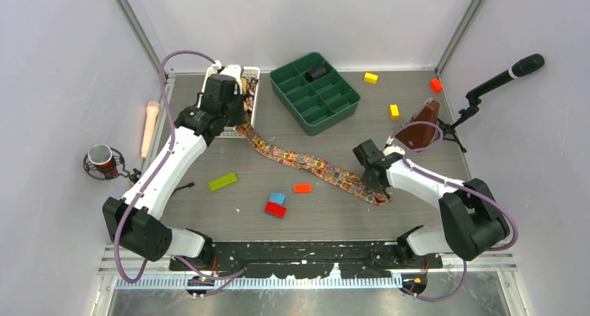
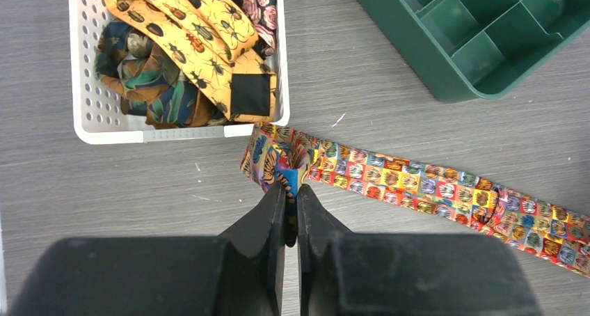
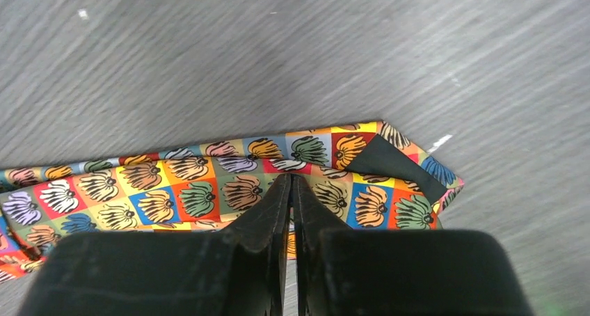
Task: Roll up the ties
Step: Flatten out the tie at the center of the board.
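A long tie [image 1: 306, 164] printed with colourful squares lies slantwise across the table, from the white basket [image 1: 252, 72] towards the near right. My left gripper [image 2: 291, 191] is shut on its narrow, bunched end [image 2: 278, 159] just in front of the basket [image 2: 83, 86]. My right gripper [image 3: 291, 180] is shut on the wide pointed end [image 3: 174, 191], whose tip is folded over to show dark lining [image 3: 396, 164]. More ties [image 2: 202, 37], one yellow with beetles, are heaped in the basket.
A green divided tray [image 1: 314, 93] stands at the back, with a dark roll [image 1: 319, 72] in one compartment. Small blocks lie about: green [image 1: 222, 182], blue [image 1: 277, 198], red [image 1: 275, 209], orange [image 1: 302, 188], yellow [image 1: 371, 78]. A microphone stand [image 1: 511, 72] is at the right.
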You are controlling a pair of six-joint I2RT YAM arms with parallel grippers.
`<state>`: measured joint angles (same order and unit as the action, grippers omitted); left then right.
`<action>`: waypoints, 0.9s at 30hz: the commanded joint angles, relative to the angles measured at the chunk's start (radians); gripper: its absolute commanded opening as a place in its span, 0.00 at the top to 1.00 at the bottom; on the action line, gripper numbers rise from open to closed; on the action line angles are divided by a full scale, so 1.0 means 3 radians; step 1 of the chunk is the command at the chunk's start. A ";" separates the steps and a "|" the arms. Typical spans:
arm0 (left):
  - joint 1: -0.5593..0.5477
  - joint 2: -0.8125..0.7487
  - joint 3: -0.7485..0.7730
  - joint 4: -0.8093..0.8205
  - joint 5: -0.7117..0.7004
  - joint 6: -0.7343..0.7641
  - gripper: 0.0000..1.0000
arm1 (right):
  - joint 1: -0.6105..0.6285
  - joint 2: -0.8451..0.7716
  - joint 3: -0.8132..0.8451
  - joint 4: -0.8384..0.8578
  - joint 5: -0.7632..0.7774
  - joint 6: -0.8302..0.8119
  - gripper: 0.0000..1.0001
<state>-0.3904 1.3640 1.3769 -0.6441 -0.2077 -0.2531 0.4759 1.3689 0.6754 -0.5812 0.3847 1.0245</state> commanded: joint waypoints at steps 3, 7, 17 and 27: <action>0.0008 -0.0002 -0.0068 0.0213 0.0146 -0.0010 0.84 | -0.0052 -0.0175 0.0016 -0.0892 0.0383 0.0264 0.86; 0.0008 -0.0019 -0.0070 0.0234 0.0114 -0.0015 0.78 | -0.0052 -0.0550 0.0185 -0.1096 0.0652 0.0131 0.83; 0.0008 -0.0059 -0.0111 0.0251 0.0095 -0.0015 0.67 | -0.0054 -0.0635 0.0371 0.0057 -0.0565 -0.0427 0.57; 0.0008 -0.0119 -0.0160 0.0252 0.0042 -0.0005 0.66 | 0.0038 0.0111 0.0287 0.1050 -0.1689 -0.0170 0.48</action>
<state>-0.3904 1.3651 1.3365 -0.6056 -0.1829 -0.2573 0.4725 1.3952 0.7616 -0.3923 -0.0006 0.9524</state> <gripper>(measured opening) 0.341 0.508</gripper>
